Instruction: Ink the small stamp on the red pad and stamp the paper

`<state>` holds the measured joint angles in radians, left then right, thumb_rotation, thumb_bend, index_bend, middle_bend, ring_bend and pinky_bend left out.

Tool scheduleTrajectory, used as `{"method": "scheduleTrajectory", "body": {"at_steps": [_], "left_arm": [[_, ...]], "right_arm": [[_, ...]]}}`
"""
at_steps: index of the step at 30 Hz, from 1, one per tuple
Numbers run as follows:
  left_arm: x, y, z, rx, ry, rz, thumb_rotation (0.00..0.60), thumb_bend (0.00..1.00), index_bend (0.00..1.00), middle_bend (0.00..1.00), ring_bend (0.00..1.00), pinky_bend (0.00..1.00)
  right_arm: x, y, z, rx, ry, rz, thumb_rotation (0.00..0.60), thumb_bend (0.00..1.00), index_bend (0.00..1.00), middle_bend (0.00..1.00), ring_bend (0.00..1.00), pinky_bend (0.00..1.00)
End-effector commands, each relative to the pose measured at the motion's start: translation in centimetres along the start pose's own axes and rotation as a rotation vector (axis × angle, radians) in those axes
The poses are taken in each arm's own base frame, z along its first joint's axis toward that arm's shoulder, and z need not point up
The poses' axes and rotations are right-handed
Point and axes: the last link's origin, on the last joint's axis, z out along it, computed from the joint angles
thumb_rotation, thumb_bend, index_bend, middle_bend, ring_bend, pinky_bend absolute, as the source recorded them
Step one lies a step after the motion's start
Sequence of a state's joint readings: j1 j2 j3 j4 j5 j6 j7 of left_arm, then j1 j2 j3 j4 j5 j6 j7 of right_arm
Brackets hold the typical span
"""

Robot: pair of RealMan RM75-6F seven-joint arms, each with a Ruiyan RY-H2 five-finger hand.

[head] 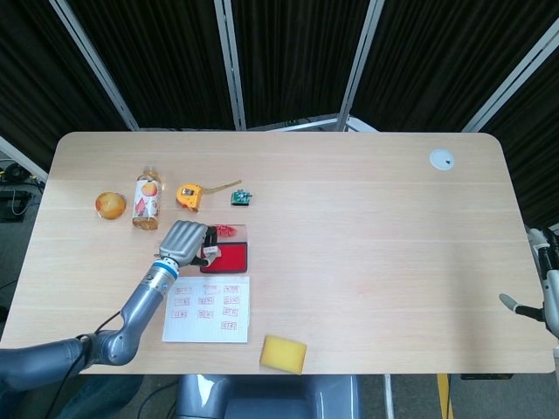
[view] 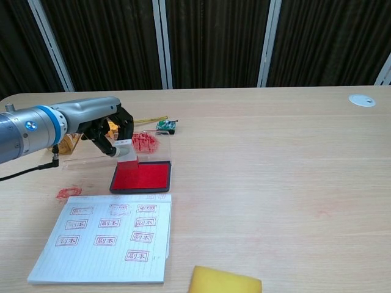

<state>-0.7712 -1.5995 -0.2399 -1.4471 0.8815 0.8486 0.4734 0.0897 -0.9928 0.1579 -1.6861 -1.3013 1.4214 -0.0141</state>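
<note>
1. While the left hand (view: 109, 129) hung over the near-left part of the pale wooden table (head: 367, 227), its dark fingers were curled around the small stamp with a white body and red base (view: 127, 156).
2. The stamp sat tilted in that grip, its red end over the upper-left corner of the red ink pad in its black tray (view: 142, 176); whether it actually touched the ink, I could not tell.
3. The pad's clear lid (view: 142, 144), smeared with red, lay flat just behind the tray.
4. The white lined sheet of paper (view: 104, 246) lay just in front of the pad, already carrying rows of red rectangular stamp marks.
5. A red ink smudge (view: 68, 193) marked the bare tabletop left of the paper's far corner.
6. Behind the hand stood a yellow tape measure (head: 189, 195) with its blade drawn out a little, and beside it a small green and black object (head: 240, 198).
7. Further left lay a small drink bottle with an orange fruit label (head: 146, 198) and a round orange fruit (head: 110, 205).
8. A yellow sponge block (head: 283, 353) rested at the near edge, right of the paper.
9. A small white round disc (head: 442, 159) sat at the far right.
10. The right hand (head: 548, 284) showed only at the right border of the head view, off the table, holding nothing, with one finger sticking out sideways.
</note>
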Motion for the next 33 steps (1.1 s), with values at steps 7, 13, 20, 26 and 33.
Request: {"method": "scheduleTrajectory", "body": {"at_steps": [7, 13, 20, 26, 33], "left_arm": [[-2.0, 0.4, 1.1, 0.008, -0.030, 0.026, 0.600, 0.38, 0.58, 0.55, 0.86, 0.80], [-2.9, 0.2, 1.6, 0.017, -0.032, 0.037, 0.600, 0.38, 0.58, 0.55, 0.86, 0.80], [-3.6, 0.0, 1.9, 0.027, -0.040, 0.042, 0.600, 0.38, 0.61, 0.55, 0.86, 0.80], [-4.0, -0.2, 1.9, 0.036, -0.044, 0.036, 0.600, 0.38, 0.62, 0.56, 0.86, 0.80], [-4.3, -0.4, 1.9, 0.038, -0.051, 0.040, 0.600, 0.38, 0.63, 0.57, 0.86, 0.80]], "right_arm": [[-0.1, 0.3, 0.2, -0.014, -0.007, -0.002, 0.600, 0.00, 0.00, 0.00, 0.00, 0.00], [-0.2, 0.5, 0.3, -0.019, -0.008, -0.001, 0.600, 0.00, 0.00, 0.00, 0.00, 0.00], [-0.2, 0.6, 0.4, -0.023, -0.010, -0.001, 0.600, 0.00, 0.00, 0.00, 0.00, 0.00], [-0.2, 0.7, 0.5, -0.027, -0.008, 0.000, 0.600, 0.00, 0.00, 0.00, 0.00, 0.00], [-0.2, 0.7, 0.5, -0.030, -0.009, -0.001, 0.600, 0.00, 0.00, 0.00, 0.00, 0.00]]}}
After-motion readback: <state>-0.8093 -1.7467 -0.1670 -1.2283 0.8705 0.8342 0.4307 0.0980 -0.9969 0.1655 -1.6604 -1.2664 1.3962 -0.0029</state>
